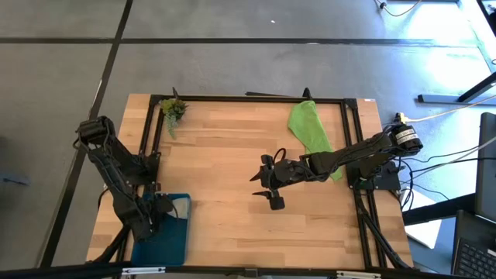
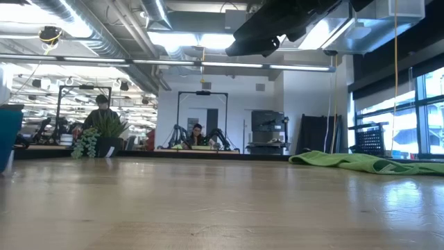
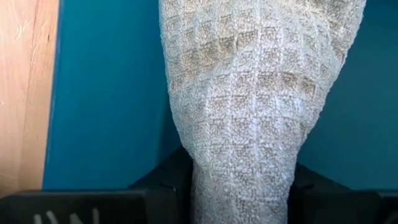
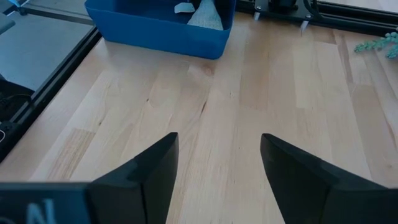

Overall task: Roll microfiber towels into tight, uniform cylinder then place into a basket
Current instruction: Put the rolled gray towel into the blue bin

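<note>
The grey-beige microfiber towel point(image 3: 255, 93), a waffle-weave roll, is over the teal basket's floor point(image 3: 106, 99) with my left gripper point(image 3: 242, 186) shut on it. The basket point(image 1: 172, 246) stands at the table's near left corner; my left gripper point(image 1: 155, 221) points steeply down into it. The lime green towel point(image 1: 311, 128) lies spread flat at the table's far right, also seen in the low view point(image 2: 368, 163). My right gripper point(image 4: 217, 168) hovers open above the bare middle of the table point(image 1: 267, 190), with nothing between its fingers. My left gripper pinches the grey towel roll point(image 3: 239, 177) between its two fingers point(image 3: 165, 186), which come from above, slanting steeply down. The roll reaches away from the fingers into the basket. Its upper part shows above the basket wall point(image 4: 205, 15); whether its lower end rests on the floor I cannot tell.
A small green potted plant stands at the far left of the table. A black metal frame point(image 1: 256, 98) runs round the table's edges. Bare wood stretches between the basket and the green towel. People sit in the room beyond point(image 2: 198, 135).
</note>
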Robot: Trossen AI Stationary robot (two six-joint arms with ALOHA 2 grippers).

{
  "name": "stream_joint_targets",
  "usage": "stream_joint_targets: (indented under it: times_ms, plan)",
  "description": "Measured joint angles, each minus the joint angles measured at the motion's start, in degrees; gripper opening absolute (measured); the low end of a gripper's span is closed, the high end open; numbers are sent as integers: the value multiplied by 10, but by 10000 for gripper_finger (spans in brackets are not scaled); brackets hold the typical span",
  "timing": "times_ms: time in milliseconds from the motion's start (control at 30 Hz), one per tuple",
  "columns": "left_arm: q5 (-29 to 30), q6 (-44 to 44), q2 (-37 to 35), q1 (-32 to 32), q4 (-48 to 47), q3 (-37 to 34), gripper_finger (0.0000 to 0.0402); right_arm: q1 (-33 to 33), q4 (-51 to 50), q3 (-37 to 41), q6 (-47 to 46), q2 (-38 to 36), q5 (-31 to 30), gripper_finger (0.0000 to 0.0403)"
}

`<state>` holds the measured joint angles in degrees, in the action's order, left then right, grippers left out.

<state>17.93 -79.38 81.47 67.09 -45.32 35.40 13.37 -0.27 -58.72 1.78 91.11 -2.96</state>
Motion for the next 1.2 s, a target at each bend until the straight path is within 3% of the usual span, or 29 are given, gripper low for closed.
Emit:
stream_joint_targets:
  times_ms: [767, 1200]
  plan:
    - [8, 0, 0, 0, 10, 0, 128, 0, 0, 0, 1, 0, 0, 228]
    - [6, 0, 0, 0, 11, 0, 155, 0, 0, 0, 0, 0, 0, 228]
